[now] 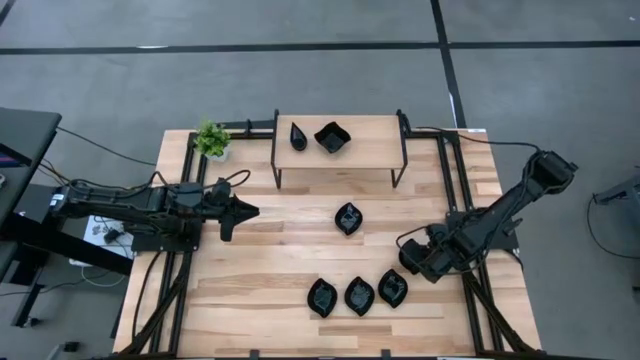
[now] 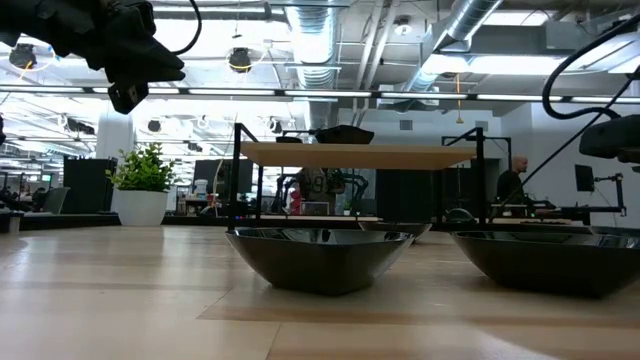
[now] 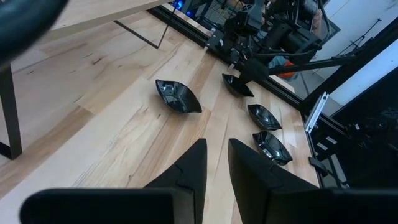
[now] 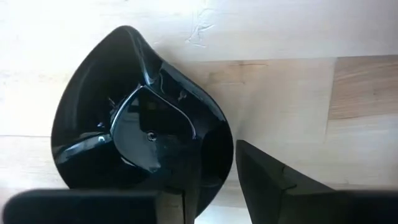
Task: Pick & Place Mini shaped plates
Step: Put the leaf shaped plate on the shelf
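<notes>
Glossy black mini shaped plates lie on the wooden table: one leaf plate [image 1: 348,218] at mid-table and three in a row [image 1: 359,296] near the front. Two more [image 1: 332,137] sit on the raised shelf [image 1: 370,150] at the far side. My right gripper [image 4: 214,168] points down, open, over a pointed plate [image 4: 124,124] near the table's right side. One finger stands over the plate's inside and the other [image 4: 273,180] outside its rim. My left gripper [image 3: 216,168] hovers open and bare at the left. My right gripper comes down from above astride the plate's rounded-end rim [image 4: 225,149], one finger inside the dish and one outside. The plate lies flat on the table. Whether either finger touches the rim cannot be told.
A small green plant [image 1: 211,140] in a white pot stands at the far left corner beside the shelf. Black rails run along both table sides. Bare wood lies between the left gripper and the mid-table plate.
</notes>
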### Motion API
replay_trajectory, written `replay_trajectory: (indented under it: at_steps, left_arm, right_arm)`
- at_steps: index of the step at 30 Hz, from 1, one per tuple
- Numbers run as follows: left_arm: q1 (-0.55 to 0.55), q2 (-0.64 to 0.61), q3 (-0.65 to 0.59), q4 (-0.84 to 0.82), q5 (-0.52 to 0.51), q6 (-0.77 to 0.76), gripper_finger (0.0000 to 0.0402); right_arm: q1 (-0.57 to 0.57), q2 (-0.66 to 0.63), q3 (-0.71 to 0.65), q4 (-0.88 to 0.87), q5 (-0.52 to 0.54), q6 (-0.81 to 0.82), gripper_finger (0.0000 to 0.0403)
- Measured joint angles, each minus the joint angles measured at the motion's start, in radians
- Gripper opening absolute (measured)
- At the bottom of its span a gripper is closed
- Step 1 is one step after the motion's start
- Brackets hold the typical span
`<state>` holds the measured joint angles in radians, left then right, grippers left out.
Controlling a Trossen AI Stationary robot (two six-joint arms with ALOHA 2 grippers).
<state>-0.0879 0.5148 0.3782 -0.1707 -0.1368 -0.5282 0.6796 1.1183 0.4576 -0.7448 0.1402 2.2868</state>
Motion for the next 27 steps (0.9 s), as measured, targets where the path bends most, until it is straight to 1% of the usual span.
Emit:
replay_trajectory:
  at_steps: [16, 21, 23, 27]
  left_arm:
    - [0.000, 0.000, 0.000, 0.000, 0.000, 0.000, 0.0066]
    - [0.000, 0.000, 0.000, 0.003, -0.001, 0.000, 0.0066]
    - [0.000, 0.000, 0.000, 0.006, -0.001, 0.000, 0.0066]
    - [0.000, 0.000, 0.000, 0.008, 0.000, 0.000, 0.0066]
  right_arm:
    - [0.000, -0.017, 0.001, 0.001, 0.004, -0.008, 0.0035]
    - [0.000, -0.061, 0.001, -0.002, 0.049, -0.019, 0.0006]
    - [0.000, -0.074, 0.001, -0.003, 0.068, -0.034, 0.0003]
    - [0.000, -0.093, 0.001, -0.006, 0.074, -0.042, 0.0006]
